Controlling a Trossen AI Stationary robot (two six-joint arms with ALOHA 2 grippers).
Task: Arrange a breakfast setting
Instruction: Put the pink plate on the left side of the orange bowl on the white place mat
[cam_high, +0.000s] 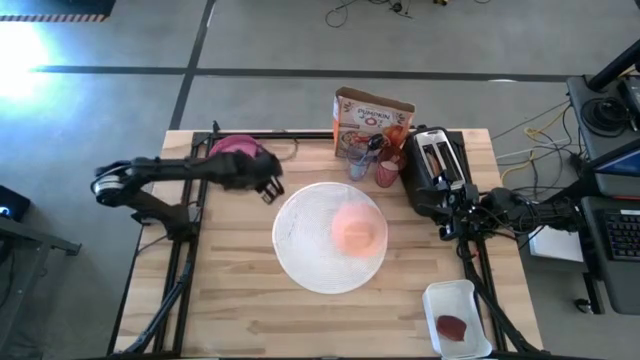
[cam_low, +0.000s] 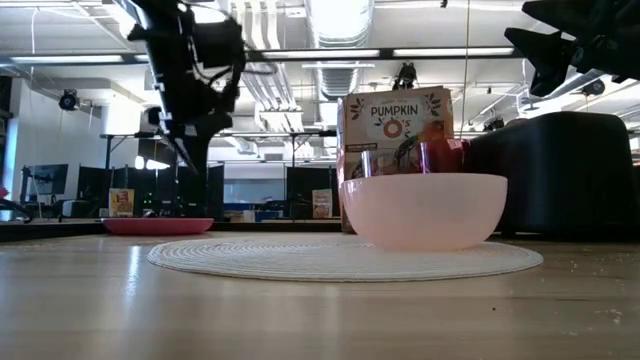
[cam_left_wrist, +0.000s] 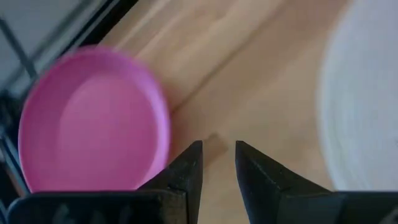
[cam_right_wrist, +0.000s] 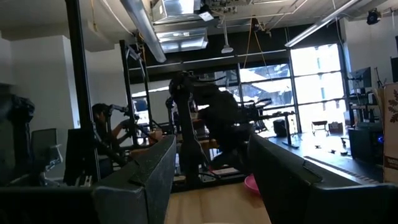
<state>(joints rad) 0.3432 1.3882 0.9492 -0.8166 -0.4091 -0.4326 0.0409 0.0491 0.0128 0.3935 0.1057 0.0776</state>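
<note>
While the peach bowl (cam_high: 357, 229) sits on the large white round mat (cam_high: 300, 240), the left gripper (cam_high: 270, 190), fingers slightly parted and empty, hovers beside the unplaced magenta plate (cam_high: 234, 146), and the right gripper (cam_high: 446, 213), fingers apart, waits by the black toaster (cam_high: 436, 160).

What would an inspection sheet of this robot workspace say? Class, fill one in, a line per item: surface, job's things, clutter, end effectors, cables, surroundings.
Surface: wooden table, a bare stretch at the front.
Job's things: peach bowl on the large white round mat; magenta plate at the back left corner, off the mat; orange cereal box upright at the back, pink cup and clear glass before it.
Clutter: black toaster; white tray holding a dark red item.
End effectors: left end effector open, above the table beside the plate; right end effector open, raised at the right edge.
Cables: loose cables on the floor, right.
Surroundings: person seated beyond the table.
</note>
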